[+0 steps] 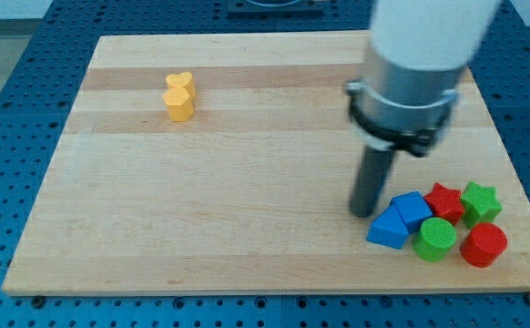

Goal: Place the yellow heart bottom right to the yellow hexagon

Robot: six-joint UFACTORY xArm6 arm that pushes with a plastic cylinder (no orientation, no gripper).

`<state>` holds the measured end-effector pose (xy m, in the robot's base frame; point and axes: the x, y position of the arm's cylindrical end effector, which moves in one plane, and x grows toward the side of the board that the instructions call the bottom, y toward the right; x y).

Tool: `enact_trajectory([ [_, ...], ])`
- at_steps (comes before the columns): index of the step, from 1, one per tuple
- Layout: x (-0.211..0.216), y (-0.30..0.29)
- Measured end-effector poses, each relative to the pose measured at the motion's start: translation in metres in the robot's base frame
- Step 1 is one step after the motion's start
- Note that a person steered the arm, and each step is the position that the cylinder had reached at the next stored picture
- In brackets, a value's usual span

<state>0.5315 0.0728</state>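
Note:
Two yellow blocks stand touching at the board's upper left. The upper one, with two lobes, looks like the yellow heart [181, 83]. The lower one looks like the yellow hexagon [179, 105], directly below the heart in the view. My tip [364, 214] rests on the board far to the right, just left of two blue blocks and well away from both yellow blocks.
A cluster lies at the lower right: two blue blocks [389, 229] [413, 208], a red star [444, 199], a green star [481, 200], a green cylinder [435, 239] and a red cylinder [484, 244]. The wooden board [247, 228] ends close beyond the cluster.

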Motion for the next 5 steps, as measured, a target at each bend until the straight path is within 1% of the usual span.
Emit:
enact_trajectory([
  [1, -0.007, -0.084],
  [2, -0.014, -0.129],
  [3, -0.045, -0.194],
  [4, -0.055, -0.206],
  [5, -0.056, -0.21],
])
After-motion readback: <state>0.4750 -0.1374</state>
